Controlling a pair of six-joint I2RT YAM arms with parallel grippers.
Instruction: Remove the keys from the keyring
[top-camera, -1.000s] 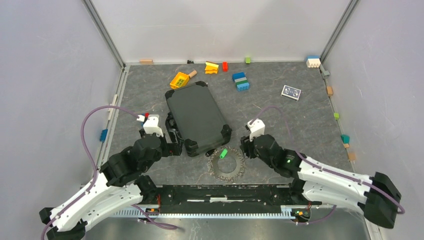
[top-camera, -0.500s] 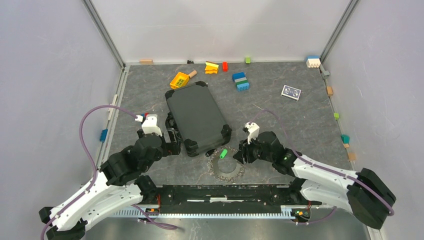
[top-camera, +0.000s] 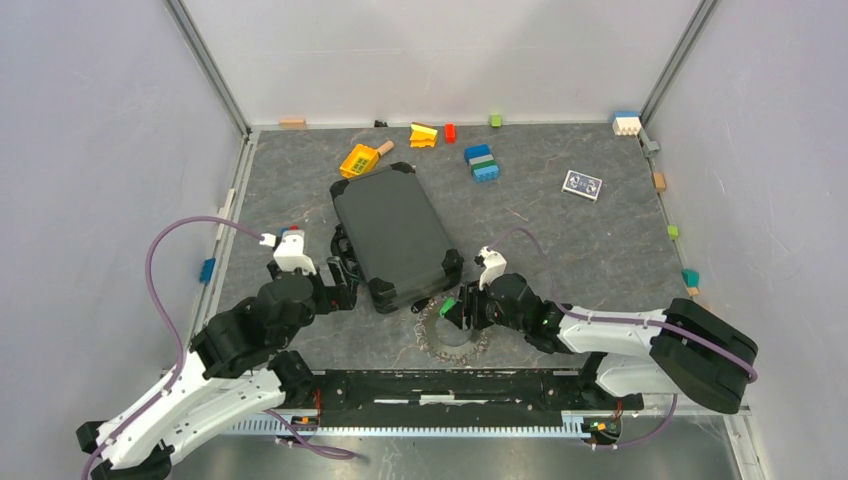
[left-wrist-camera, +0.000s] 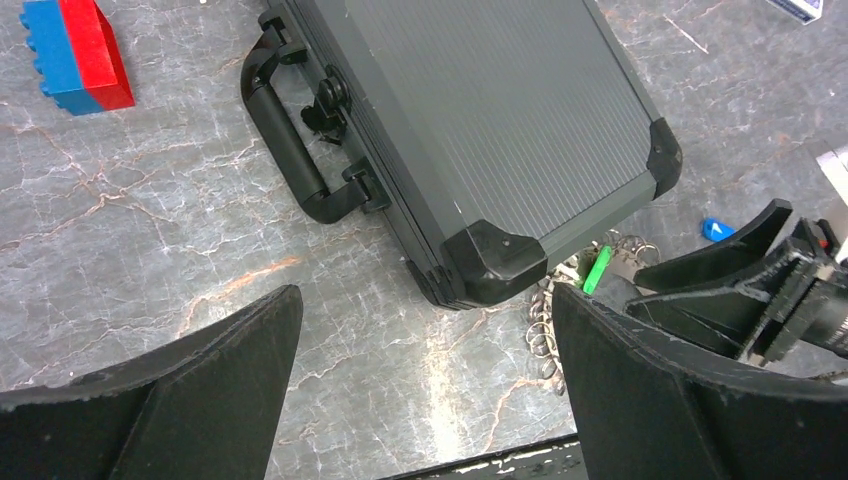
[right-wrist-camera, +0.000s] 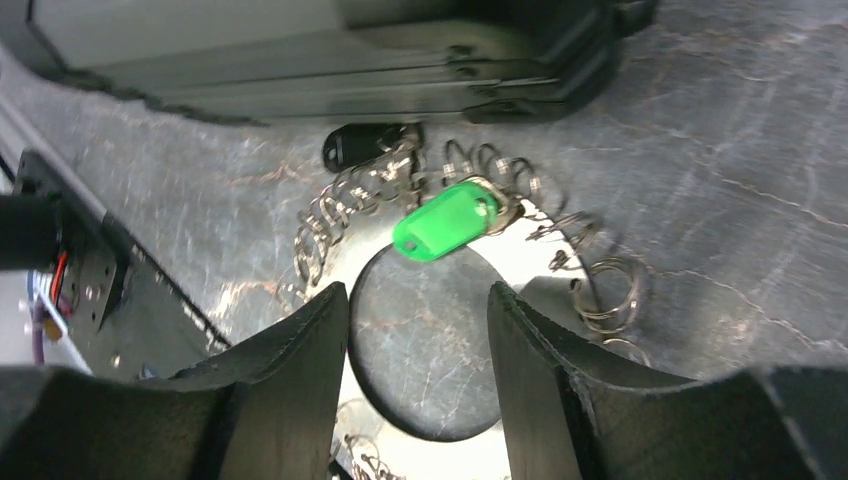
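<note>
The right jaws are held spread over the keyring, its green tag seen between them. The left jaws (also spread, gripping nothing) are held at the handle side of the case. Keyring and keys are found on the table, just beside the case's near corner.

Right tool above the keyring, beside the dark case.

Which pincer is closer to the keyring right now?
Right. The right pincer hovers open directly over the keyring, by its green tag. The left pincer sits off to the left, beside the handle of the grey case.
</note>
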